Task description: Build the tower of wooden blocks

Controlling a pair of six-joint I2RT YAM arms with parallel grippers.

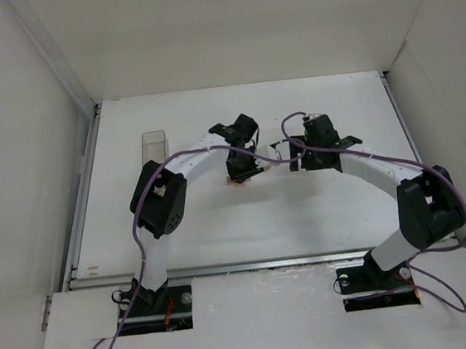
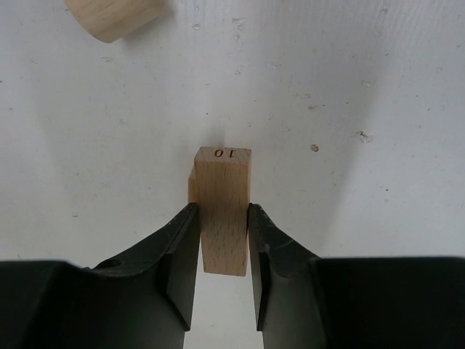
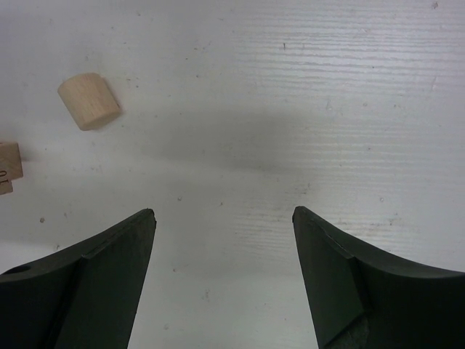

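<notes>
My left gripper [image 2: 224, 212] is shut on a pale wooden bar [image 2: 224, 211] with "10" printed on its far end. The bar sticks out beyond the fingertips, over the white table. A sliver of a second wooden block [image 2: 191, 186] shows right behind the bar's left side. A rounded wooden piece [image 2: 116, 14] lies farther off at the top left. In the top view the left gripper [image 1: 239, 172] is at mid-table over the tan blocks [image 1: 234, 179]. My right gripper [image 3: 224, 214] is open and empty; the wooden cylinder [image 3: 89, 100] and the marked block [image 3: 9, 169] lie to its left.
A clear plastic box [image 1: 154, 145] stands at the back left of the table. The right gripper [image 1: 287, 154] hovers just to the right of the left one. White walls enclose the table on three sides.
</notes>
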